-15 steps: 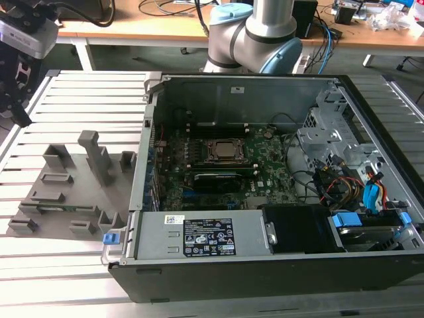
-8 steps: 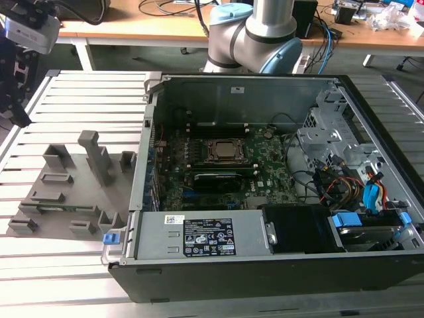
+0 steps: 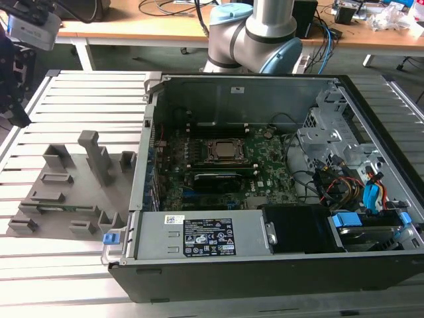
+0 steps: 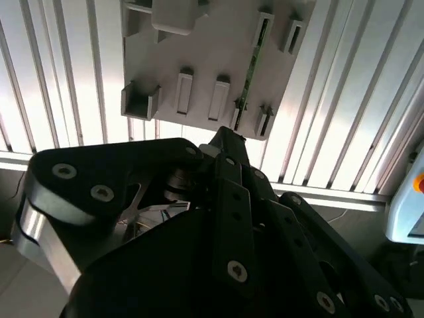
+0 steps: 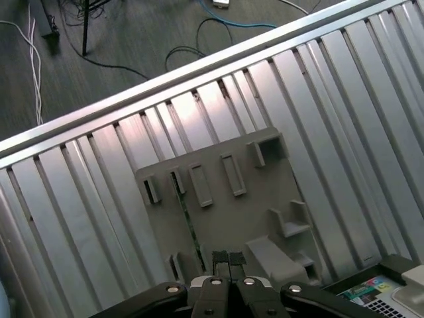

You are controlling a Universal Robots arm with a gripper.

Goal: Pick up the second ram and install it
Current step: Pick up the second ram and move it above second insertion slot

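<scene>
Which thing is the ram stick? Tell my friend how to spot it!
Find the grey holder tray on the slatted metal table, beside the open computer case. Near one side of the tray, the second ram stands on edge between small grey posts. It is the only thin green strip; everything around it is grey plastic.
</scene>
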